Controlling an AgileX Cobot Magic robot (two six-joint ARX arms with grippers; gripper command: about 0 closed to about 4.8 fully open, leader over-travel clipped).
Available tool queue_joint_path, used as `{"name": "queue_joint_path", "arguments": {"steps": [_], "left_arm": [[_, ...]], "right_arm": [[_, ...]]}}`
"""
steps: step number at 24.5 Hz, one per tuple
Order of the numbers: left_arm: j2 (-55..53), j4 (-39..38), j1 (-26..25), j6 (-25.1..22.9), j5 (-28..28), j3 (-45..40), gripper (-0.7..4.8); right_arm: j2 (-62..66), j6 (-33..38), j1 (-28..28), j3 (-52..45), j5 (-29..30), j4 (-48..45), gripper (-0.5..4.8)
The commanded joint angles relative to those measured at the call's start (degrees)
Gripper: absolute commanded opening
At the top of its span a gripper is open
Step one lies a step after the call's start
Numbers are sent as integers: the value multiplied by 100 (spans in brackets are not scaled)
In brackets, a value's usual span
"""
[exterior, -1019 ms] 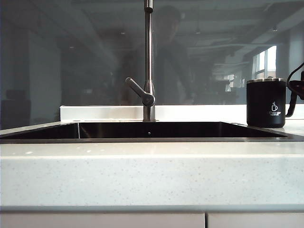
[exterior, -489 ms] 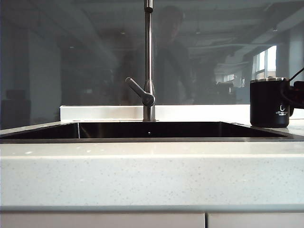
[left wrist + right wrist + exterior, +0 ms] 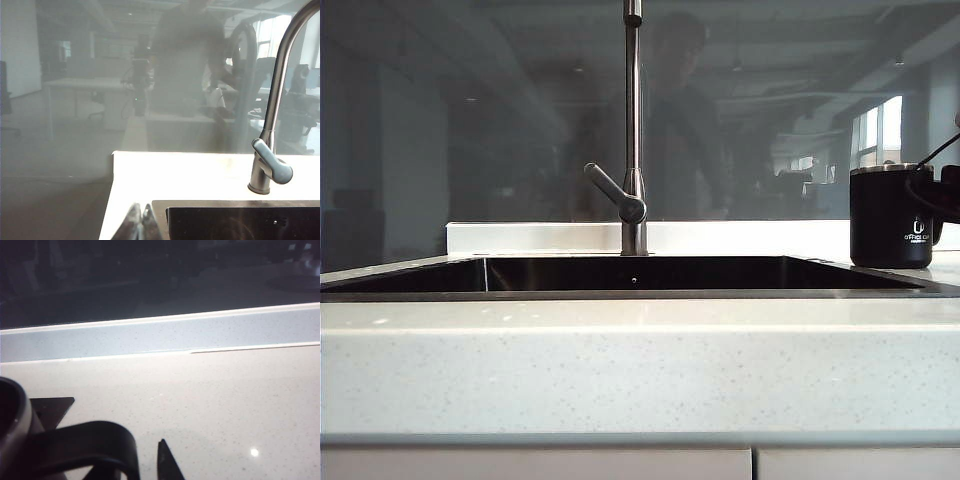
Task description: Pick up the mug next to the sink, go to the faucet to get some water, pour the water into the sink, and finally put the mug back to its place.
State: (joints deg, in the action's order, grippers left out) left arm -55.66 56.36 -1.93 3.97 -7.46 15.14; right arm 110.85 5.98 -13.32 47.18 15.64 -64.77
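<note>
The pale speckled counter (image 3: 640, 370) runs the full width of the exterior view, its front edge bare and unobstructed. Behind it the black sink (image 3: 640, 275) opens wide between thin metal rims — the basin interior stands free across its whole span.

At the middle of the sink's rear rim the faucet (image 3: 634, 130) rises vertical, its long axis straight up and out of view at the top; the lever handle angles up and to the left from near the base.

The mug (image 3: 891, 217) stands upright on the counter just right of the sink's far right corner, long axis vertical, steel rim up, logo facing the camera. Dark parts of the right arm show at its right side at the view's edge.

The right wrist view shows what the exterior view hides: the mug handle (image 3: 85, 445), a black loop, lies between the fingers of the right gripper (image 3: 130, 465), one fingertip (image 3: 167, 462) just beside the loop. Whether the jaws press on it cannot be told. Open counter stretches beyond to a low backsplash ledge (image 3: 160, 337).

The left gripper (image 3: 140, 224) — fingertips together, holding nothing — hangs over the counter near the sink's left rear corner, well apart from the faucet.
</note>
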Motion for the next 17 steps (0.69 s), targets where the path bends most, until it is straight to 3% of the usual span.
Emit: {"name": "queue_joint_path", "arguments": {"steps": [1, 2, 9, 11, 14, 17], "left_arm": [[4, 74, -9, 20, -31, 33, -5], [4, 76, -7, 20, -33, 33, -5], [-326, 79, -7, 20, -52, 232, -5], [-872, 227, -7, 15, -210, 566, -5], [-2009, 553, -7, 15, -629, 1246, -5], [-3366, 656, -7, 188, -1005, 2173, -5]], "right_arm": [[-26, 39, 46, 20, 11, -103, 61], [-26, 57, 46, 22, 111, -105, 15], [-55, 459, 48, 24, 146, -474, -2], [-190, 975, 136, 24, 146, -675, -2], [-455, 1012, 498, 66, 105, -614, -2], [-702, 1054, 1095, 511, 103, 358, -2]]}}
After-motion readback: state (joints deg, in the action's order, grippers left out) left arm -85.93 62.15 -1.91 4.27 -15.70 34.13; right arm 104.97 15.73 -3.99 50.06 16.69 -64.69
